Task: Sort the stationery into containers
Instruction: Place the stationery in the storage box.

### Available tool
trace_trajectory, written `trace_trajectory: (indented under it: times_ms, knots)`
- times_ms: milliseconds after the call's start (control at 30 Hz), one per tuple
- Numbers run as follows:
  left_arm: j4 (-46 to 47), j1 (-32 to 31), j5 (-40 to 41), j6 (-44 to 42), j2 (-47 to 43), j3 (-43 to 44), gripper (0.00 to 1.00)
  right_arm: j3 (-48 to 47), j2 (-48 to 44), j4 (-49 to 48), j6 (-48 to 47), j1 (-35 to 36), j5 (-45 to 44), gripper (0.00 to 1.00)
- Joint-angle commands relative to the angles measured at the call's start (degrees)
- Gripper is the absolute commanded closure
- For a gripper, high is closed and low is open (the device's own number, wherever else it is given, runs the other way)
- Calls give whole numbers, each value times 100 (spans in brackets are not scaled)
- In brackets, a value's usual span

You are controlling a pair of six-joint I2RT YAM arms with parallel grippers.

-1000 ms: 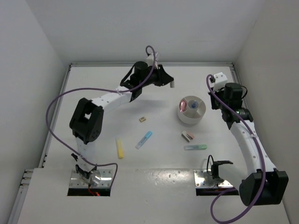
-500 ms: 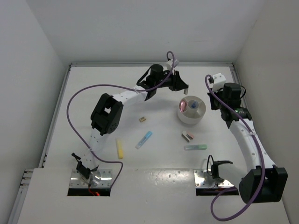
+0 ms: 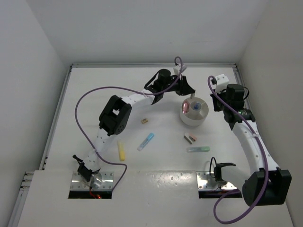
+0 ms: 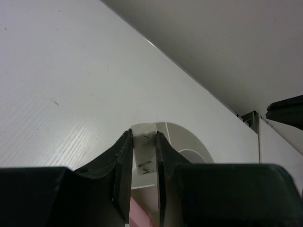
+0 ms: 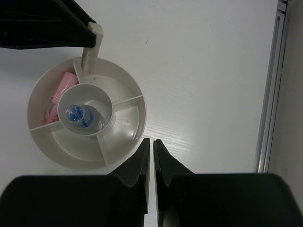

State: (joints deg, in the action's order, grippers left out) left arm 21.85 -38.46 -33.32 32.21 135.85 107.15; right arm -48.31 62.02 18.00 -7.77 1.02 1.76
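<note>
The round white divided dish (image 3: 203, 117) stands right of centre. In the right wrist view the dish (image 5: 75, 152) holds a pink stick (image 5: 58, 94) in a left compartment and a clear blue-capped bottle (image 5: 77, 114) in its middle cup. My left gripper (image 3: 191, 96) is shut on a small white speckled block (image 4: 143, 151) and holds it over the dish's far-left rim (image 4: 191, 142); the block also shows in the right wrist view (image 5: 90, 47). My right gripper (image 5: 151, 142) is shut and empty, just beside the dish's right rim.
Loose on the table in front of the dish: a tan block (image 3: 145, 121), a blue stick (image 3: 146, 141), a yellow stick (image 3: 121, 150), a brown-pink block (image 3: 190, 138) and a green stick (image 3: 198, 149). The back wall and the right table edge are close.
My left arm has swung right along the back of the table and now holds the white block over the dish's rim. The right arm has not moved.
</note>
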Motion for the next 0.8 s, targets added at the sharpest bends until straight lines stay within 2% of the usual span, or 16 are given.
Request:
trace_trajectory:
  times_ms: [0,300,400,567,633,667,767]
  knots:
    - [224,-65,-52,-13,108,403,100,15,12,-253,-49,39,26,94]
    - [30,-118,71,-65,371,579,98,15,65,-253,-49,39,-27,94]
    - [-22,-118,124,-65,372,579,91,15,65,-253,-49,39,-27,94]
    - [-365,-171,124,-223,372,693,70,15,65,-253,-49,39,-27,94]
    - [-435,-171,124,-284,372,693,66,15,65,-253,-49,39,-27,94]
    - [-436,-171,124,-285,372,693,59,15,65,-253,-49,39,-27,91]
    - [-488,-171,124,-285,372,746,57,15,65,-253,-49,39,-27,89]
